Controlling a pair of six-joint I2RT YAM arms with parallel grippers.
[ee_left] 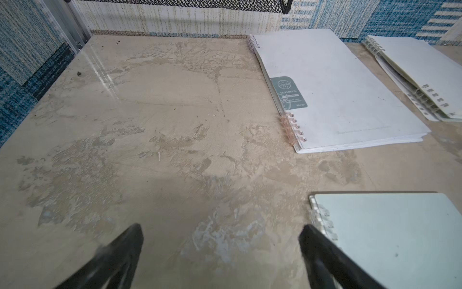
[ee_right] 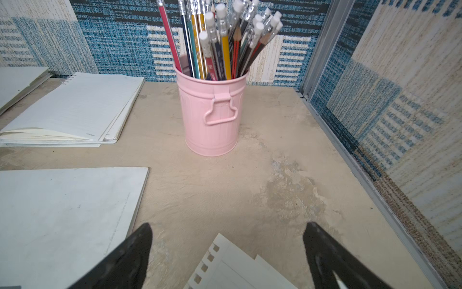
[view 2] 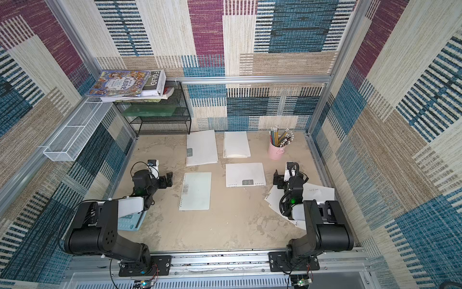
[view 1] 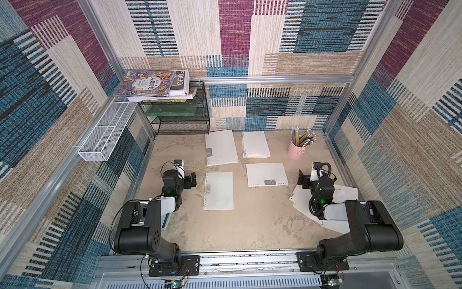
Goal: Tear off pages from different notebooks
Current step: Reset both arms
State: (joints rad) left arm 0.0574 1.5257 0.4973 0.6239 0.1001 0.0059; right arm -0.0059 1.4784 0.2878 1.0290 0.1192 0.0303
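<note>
Several loose white paper pages (view 1: 348, 192), each with a ragged edge of punched holes, are seen piled on the beige, mottled tabletop (view 1: 250, 225) beneath the right arm, so part of the task is judged done. Four thin spiral-bound notebooks with frosted whitish covers are laid out mid-table. These are a closed far-left notebook (view 1: 221, 147), a far-right notebook (view 1: 255, 144) lying open, a closed near-right notebook (view 1: 266, 174) and a closed near-left notebook (view 1: 218, 191). Which of them have given up a page cannot be told, and more tearing is probably left.

The left jaws are spread wide and empty over bare tabletop just beside the near-left notebook. The right jaws are likewise spread wide, with nothing held, above a corner of the pile.

A pink metal bucket of pencils (view 1: 296, 150) is stood at the far right. A black mesh rack (view 1: 182, 122) topped with illustrated books (view 1: 150, 83) is set in the far-left corner, and a white wire basket (view 1: 105, 135) is hung on the left wall. The cell is lined with patchwork woven fabric.
</note>
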